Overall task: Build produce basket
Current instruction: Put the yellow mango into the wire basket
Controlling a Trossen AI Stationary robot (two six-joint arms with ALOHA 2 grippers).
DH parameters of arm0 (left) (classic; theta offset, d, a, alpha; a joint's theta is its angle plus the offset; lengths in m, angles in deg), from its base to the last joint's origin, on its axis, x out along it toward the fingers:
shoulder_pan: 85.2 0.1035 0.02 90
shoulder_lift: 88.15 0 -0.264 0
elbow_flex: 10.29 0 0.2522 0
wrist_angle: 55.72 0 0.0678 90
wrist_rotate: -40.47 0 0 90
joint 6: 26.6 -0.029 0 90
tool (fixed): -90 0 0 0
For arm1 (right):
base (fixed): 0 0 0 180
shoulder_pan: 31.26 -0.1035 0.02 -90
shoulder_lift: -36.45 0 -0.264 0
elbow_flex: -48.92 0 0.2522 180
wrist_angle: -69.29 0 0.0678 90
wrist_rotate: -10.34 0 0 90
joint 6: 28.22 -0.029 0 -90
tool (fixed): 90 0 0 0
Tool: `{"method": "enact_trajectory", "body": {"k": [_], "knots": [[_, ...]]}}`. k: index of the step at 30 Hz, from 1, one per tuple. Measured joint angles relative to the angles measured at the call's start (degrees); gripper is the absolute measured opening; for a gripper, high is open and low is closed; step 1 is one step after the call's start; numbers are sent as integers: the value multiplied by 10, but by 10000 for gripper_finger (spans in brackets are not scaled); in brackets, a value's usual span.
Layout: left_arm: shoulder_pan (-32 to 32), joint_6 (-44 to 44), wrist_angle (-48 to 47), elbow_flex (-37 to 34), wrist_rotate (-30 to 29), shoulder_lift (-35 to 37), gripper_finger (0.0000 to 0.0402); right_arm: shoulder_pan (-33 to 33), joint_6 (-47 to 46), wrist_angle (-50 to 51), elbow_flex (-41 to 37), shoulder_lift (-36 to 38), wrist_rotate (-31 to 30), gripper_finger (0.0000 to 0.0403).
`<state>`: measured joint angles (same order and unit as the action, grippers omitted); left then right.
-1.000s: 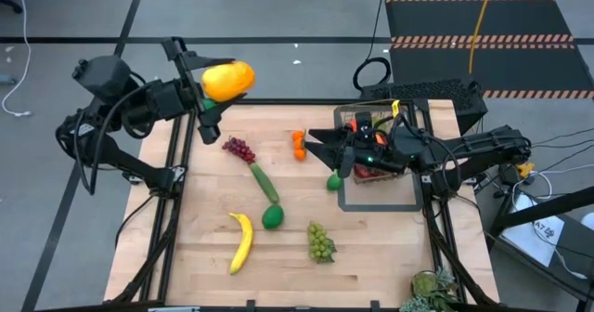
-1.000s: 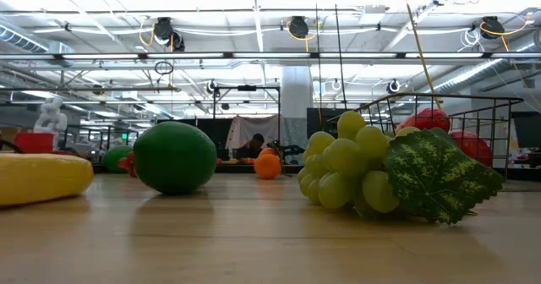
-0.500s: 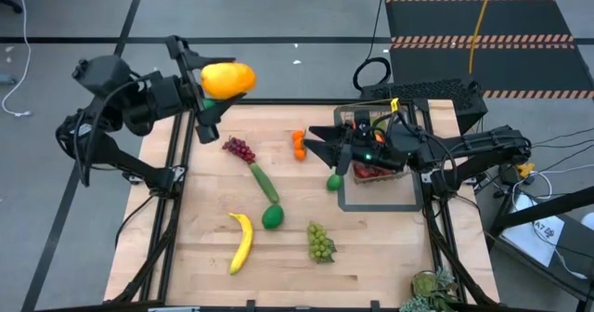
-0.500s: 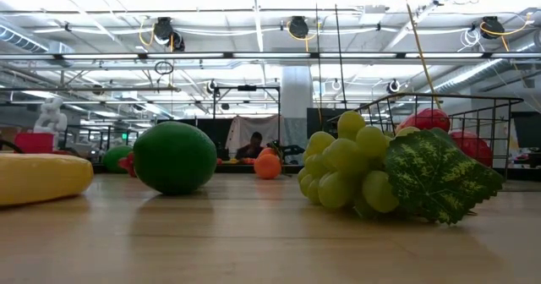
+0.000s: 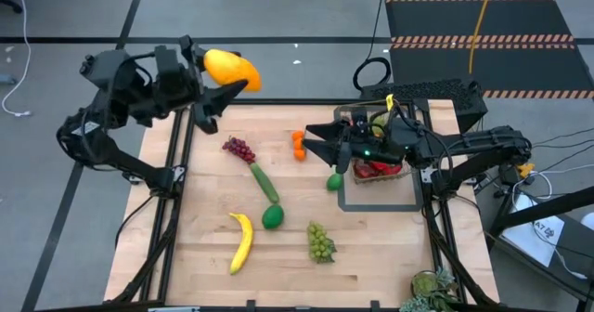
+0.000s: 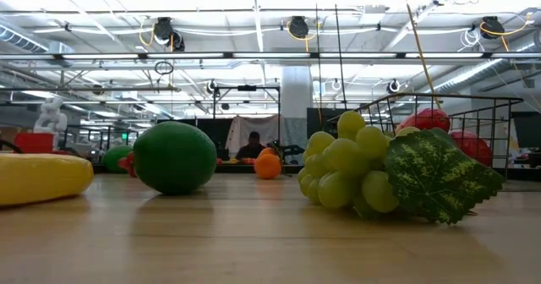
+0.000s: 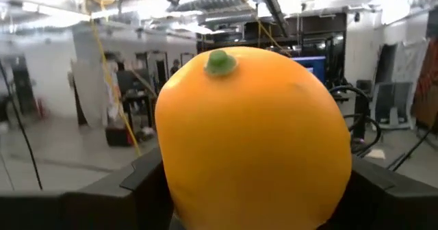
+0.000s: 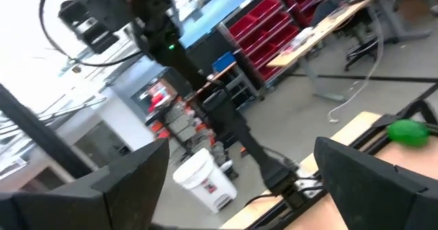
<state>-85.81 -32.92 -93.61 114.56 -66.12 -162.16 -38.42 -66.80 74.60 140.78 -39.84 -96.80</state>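
My left gripper (image 5: 221, 72) is shut on a yellow-orange mango (image 5: 231, 69), held high over the table's far left corner; the mango fills the left wrist view (image 7: 252, 137). My right gripper (image 5: 322, 148) is open and empty, level but well higher than the wire basket (image 5: 376, 156), which holds red apples (image 6: 431, 119) and stands on a flat dark tray frame (image 5: 376, 203). On the wood lie purple grapes (image 5: 238, 149), a cucumber (image 5: 264, 183), oranges (image 5: 298, 143), a lime (image 5: 272, 217), a banana (image 5: 241, 242), green grapes (image 5: 320, 242) and a small green fruit (image 5: 334, 181). My left gripper pinches the mango between its two fingers (image 7: 140, 185), one on each of its broad sides (image 7: 171, 155). Its stem end (image 7: 220, 61) points up toward the wrist camera. The mango is lifted clear of the table.
The table's metal side rails (image 5: 172, 177) run along the left and right edges. A leafy green item (image 5: 429, 289) sits off the near right corner. Bare wood lies along the near edge and at the near left.
My left gripper has swung a little toward the table's far edge with the mango and has turned. The mango stays in the hold, now tipped with its right end pointing more to the near side.
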Motion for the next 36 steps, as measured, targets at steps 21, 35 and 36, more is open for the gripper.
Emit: {"method": "enact_trajectory", "body": {"k": [21, 35, 36], "knots": [[37, 327, 8, 1, 0, -76, 282, 49, 80, 154, 0, 78, 177, 357], [6, 600, 22, 1, 25, -160, 282, 57, 256, 204, 0, 192, 189, 357], [2, 612, 21, 0, 23, -165, 282, 57, 276, 204, 0, 198, 188, 357]]}}
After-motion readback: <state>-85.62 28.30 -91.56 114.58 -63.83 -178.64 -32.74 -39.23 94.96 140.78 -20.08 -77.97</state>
